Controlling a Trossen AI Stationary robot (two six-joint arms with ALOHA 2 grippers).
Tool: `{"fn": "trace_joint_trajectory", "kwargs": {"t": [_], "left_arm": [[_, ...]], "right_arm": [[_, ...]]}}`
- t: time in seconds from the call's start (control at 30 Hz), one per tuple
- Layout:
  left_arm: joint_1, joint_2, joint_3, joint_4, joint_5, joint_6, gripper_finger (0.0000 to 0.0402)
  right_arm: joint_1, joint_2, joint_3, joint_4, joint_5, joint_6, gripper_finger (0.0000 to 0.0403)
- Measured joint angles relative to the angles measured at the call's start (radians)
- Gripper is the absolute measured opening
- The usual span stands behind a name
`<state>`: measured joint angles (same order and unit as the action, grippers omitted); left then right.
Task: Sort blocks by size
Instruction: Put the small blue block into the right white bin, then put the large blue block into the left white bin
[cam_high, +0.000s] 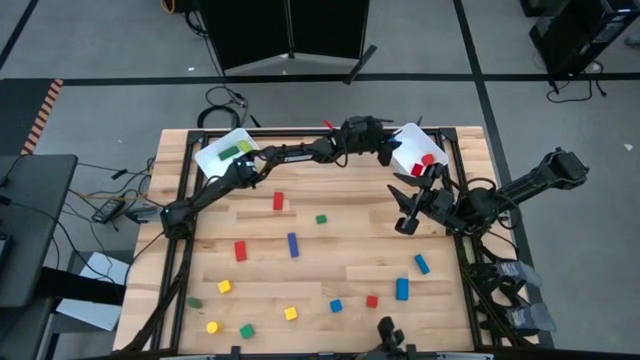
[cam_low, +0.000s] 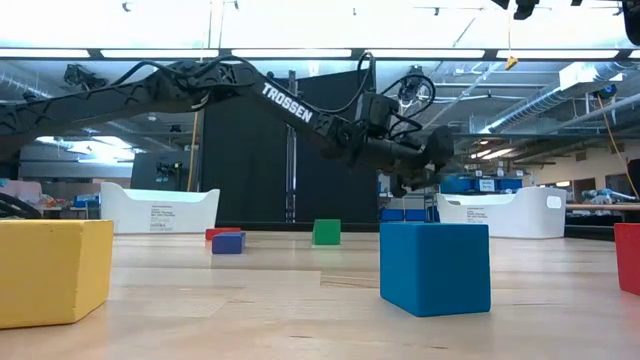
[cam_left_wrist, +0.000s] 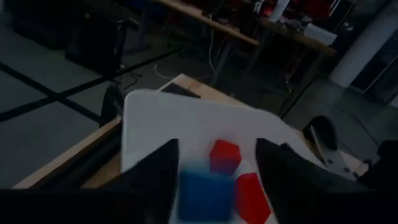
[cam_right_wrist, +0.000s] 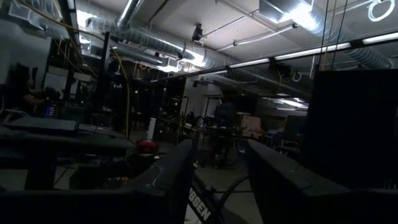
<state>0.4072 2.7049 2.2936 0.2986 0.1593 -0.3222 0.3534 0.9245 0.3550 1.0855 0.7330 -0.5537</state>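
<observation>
Blue cube between my left fingers, over the far-right bin.

The blue cube (cam_left_wrist: 205, 194) sits blurred between the fingers of my left gripper (cam_left_wrist: 214, 180), which seems to be opening to release it, though the dim wrist view leaves a little doubt. It hangs just above the white bin (cam_left_wrist: 168, 121) at the table's far right corner, where two red blocks (cam_left_wrist: 225, 155) already lie. It looks a light, rigid, smooth-faced thing, best pinched square across two flat opposite sides (a corner grip would let it twist). The other blocks (cam_high: 293, 244) lie scattered on the table (cam_high: 340, 250), well apart from me; a second bin (cam_high: 225, 152) at the far left holds green and yellow pieces. My right gripper (cam_high: 412, 205) waits near the table's right edge, fingers spread, holding nothing.
</observation>
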Motion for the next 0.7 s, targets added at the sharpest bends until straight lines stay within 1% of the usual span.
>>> {"fn": "trace_joint_trajectory", "kwargs": {"t": [0.1,0.2,0.3,0.37,0.43,0.5,0.57,0.67,0.7], "left_arm": [[-0.002,0.000,0.000,0.010,0.000,0.000,0.0288],[-0.001,0.000,0.000,0.001,0.031,0.000,0.0325],[0.004,-0.013,-0.001,-0.003,0.079,-0.001,0.0331],[0.004,-0.032,-0.001,-0.002,0.093,0.013,0.0317],[0.004,-0.065,-0.001,-0.032,0.095,0.051,0.0288],[0.004,-0.102,-0.001,-0.109,0.067,0.115,0.0239],[0.006,-0.133,0.001,-0.200,0.036,0.182,0.0175],[0.019,-0.174,-0.001,-0.321,0.033,0.235,0.0063],[0.023,-0.185,-0.001,-0.331,0.037,0.243,0.0032]], "right_arm": [[0.000,0.000,0.000,0.000,0.000,0.000,0.0158],[0.000,0.000,0.000,-0.001,0.000,0.000,0.0158],[0.000,0.000,0.000,-0.012,0.000,0.001,0.0157],[0.001,0.000,0.000,-0.022,0.000,0.009,0.0158],[0.001,0.000,0.000,-0.035,0.000,0.023,0.0159],[0.001,0.000,0.000,-0.050,0.010,0.028,0.0159],[0.001,0.000,-0.001,-0.054,0.017,0.031,0.0159],[0.001,0.000,-0.001,-0.055,0.022,0.031,0.0160],[0.001,0.001,-0.001,-0.055,0.022,0.031,0.0160]]}}
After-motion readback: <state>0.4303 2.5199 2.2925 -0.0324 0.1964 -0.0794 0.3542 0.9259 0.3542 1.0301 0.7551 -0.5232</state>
